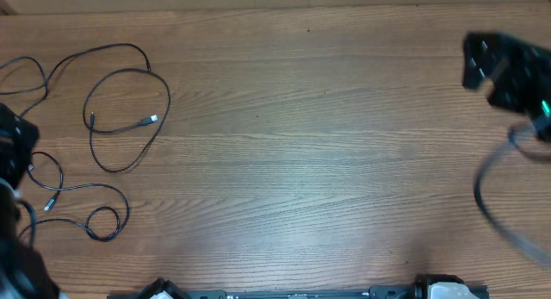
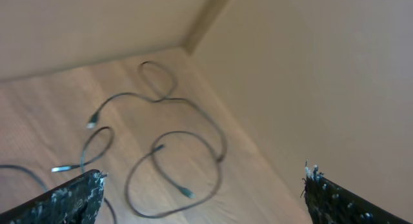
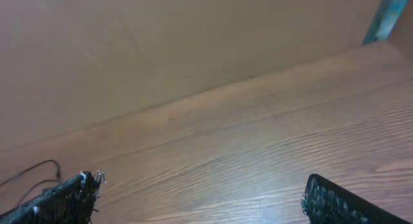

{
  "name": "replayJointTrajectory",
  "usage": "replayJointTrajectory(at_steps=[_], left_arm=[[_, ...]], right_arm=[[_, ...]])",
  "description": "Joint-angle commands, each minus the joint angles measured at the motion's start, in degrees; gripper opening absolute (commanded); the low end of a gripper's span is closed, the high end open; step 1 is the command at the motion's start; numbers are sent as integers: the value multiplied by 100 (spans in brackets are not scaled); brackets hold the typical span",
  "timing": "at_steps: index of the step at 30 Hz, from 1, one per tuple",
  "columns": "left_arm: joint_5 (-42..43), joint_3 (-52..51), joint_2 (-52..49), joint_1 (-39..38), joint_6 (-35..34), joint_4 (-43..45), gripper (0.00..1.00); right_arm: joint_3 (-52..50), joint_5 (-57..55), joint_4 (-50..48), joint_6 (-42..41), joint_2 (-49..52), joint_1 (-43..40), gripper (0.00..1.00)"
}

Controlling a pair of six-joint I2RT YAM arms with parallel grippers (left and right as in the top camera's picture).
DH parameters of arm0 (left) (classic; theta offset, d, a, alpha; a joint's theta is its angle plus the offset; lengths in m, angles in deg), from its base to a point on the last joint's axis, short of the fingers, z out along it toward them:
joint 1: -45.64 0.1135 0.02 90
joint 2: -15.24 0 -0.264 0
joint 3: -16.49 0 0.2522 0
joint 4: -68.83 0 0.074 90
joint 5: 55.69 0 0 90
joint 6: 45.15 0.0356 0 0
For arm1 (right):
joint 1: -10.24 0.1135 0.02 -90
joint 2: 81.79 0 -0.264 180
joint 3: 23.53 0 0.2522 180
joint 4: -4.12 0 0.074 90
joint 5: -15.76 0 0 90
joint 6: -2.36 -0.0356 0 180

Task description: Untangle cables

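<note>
Thin black cables with small silver plug ends lie in loose loops at the table's left side. One cable (image 1: 129,118) makes a large loop, its plug end inside it. Another cable (image 1: 82,200) curls nearer the front left. In the left wrist view the cables (image 2: 174,159) lie spread on the wood below my left gripper (image 2: 203,192), which is open and empty above them. My left arm (image 1: 13,152) is at the left edge. My right gripper (image 3: 200,198) is open and empty over bare wood; the right arm (image 1: 508,71) is at the far right.
A wooden table (image 1: 301,144) with a tan wall (image 2: 310,82) along its far and left sides. A thick grey arm wire (image 1: 499,204) hangs at the right edge. Black arm bases (image 1: 293,292) sit at the front edge.
</note>
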Motion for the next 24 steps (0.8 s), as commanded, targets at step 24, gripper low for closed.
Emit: replayJointTrajectory(at_steps=[24], left_arm=[[39,74,3486,-1165,299,-1027,100]], right_arm=[[105,39,1456,20,-3012,223,100]])
